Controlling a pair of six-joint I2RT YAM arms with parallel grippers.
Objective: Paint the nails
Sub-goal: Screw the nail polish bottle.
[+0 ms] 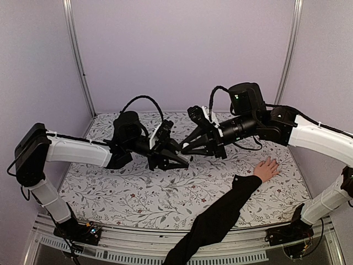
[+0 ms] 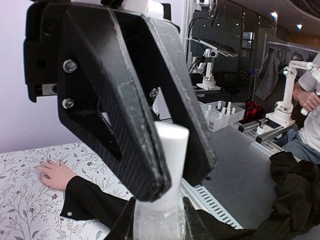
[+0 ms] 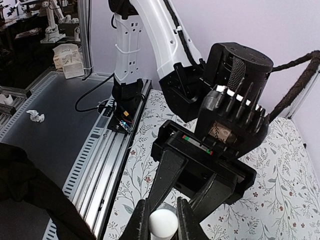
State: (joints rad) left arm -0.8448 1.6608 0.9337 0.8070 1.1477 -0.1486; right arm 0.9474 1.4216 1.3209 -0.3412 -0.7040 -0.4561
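Two pincers: left pincer (image 1: 185,162) and right pincer (image 1: 186,148) meet tip to tip above the bench (image 1: 127,193).
Left pincer: closed on the body of a small pale bottle (image 2: 160,222).
Right pincer: clamped on the same bottle from the opposite side.
Nails (image 1: 274,163): on a bare hand (image 1: 266,169) flat on the bench, below and right of the right pincer, well apart; too small to make out.
Sleeve (image 1: 220,215): black.

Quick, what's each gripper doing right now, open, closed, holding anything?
Left gripper: closed on the small pale bottle.
Right gripper: closed on the same bottle, from the opposite end.
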